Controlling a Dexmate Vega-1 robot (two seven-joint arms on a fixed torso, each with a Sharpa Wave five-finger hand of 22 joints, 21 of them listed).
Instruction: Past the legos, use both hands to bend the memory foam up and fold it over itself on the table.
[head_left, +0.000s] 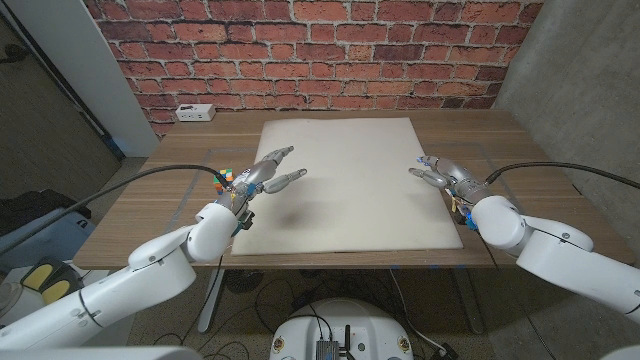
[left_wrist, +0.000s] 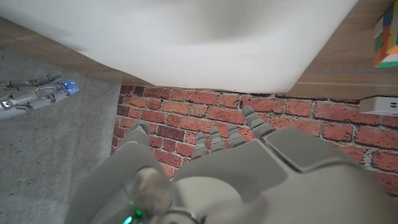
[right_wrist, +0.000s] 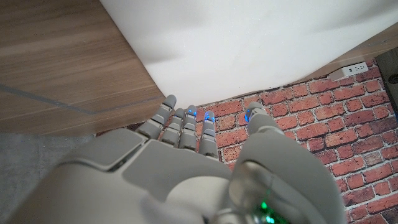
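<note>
Memory foam (head_left: 342, 185) is lying flat mid-table (head_left: 520, 150), to the right of the legos (head_left: 226, 177). My left robot hand (head_left: 268, 174) and right robot hand (head_left: 440, 174) hover at its side edges, fingers spread, holding nothing. Looks soft and floppy, so I'd pinch both near corners.

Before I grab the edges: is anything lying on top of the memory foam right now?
No loose items lie on the memory foam. The left hand reaches over its left edge; the right hand is at its right edge. The fingers are not touching the foam.
</note>
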